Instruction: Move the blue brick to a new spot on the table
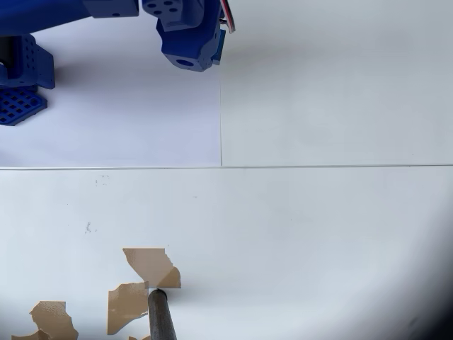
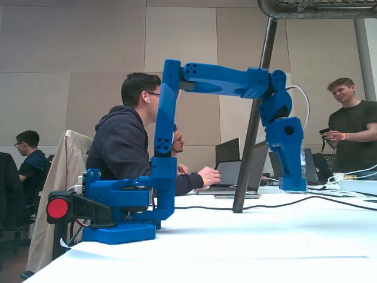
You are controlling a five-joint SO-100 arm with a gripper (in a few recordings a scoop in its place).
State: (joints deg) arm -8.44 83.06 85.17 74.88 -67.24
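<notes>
Over the table [image 2: 247,247] | pincer [image 2: 293,186] points down | grip state unclear

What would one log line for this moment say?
arm: stretched out, wrist bent down | hand: pointing down, tip above the table | grip: cannot tell

Arm [image 2: 218,79] extended forward, wrist bent down, claw [image 2: 293,180] pointing tableward.

Overhead view straight down on table [image 1: 318,234], fixed view low, side-on (both show arm [image 2: 224,79])
</notes>
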